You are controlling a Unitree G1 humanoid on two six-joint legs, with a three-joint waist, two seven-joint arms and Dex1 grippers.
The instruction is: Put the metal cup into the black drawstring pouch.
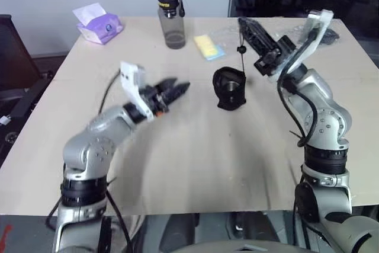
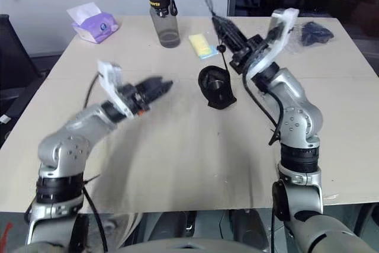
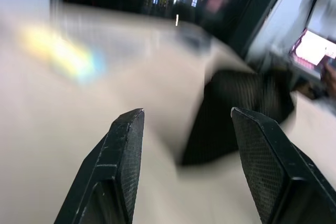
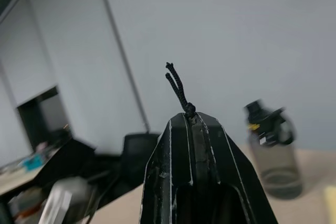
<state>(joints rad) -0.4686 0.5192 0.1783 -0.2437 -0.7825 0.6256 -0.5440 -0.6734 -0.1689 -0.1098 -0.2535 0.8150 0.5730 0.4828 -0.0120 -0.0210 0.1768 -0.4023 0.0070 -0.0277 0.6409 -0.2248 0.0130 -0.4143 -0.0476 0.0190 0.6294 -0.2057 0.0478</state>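
**Pouch hung by its cord, cup riding inside**

Off to my left, the left gripper (image 1: 177, 89) hovered above the table (image 1: 195, 164) with its fingers parted and nothing between them, just beside the black drawstring pouch (image 1: 230, 89). The pouch sat mid-table, mouth tipped toward me, and I could make out the metal cup (image 1: 228, 86) as a dull glint within its opening. I judged the fabric soft and floppy, apt to sag around the cup, which should be rigid, smooth and heavy enough to slide out. To the right, the right gripper (image 1: 243, 25) was clamped tight on the cord (image 4: 177, 86), raised above the pouch. The cord looked to me the sound place to hold, provided the mouth stayed upward.
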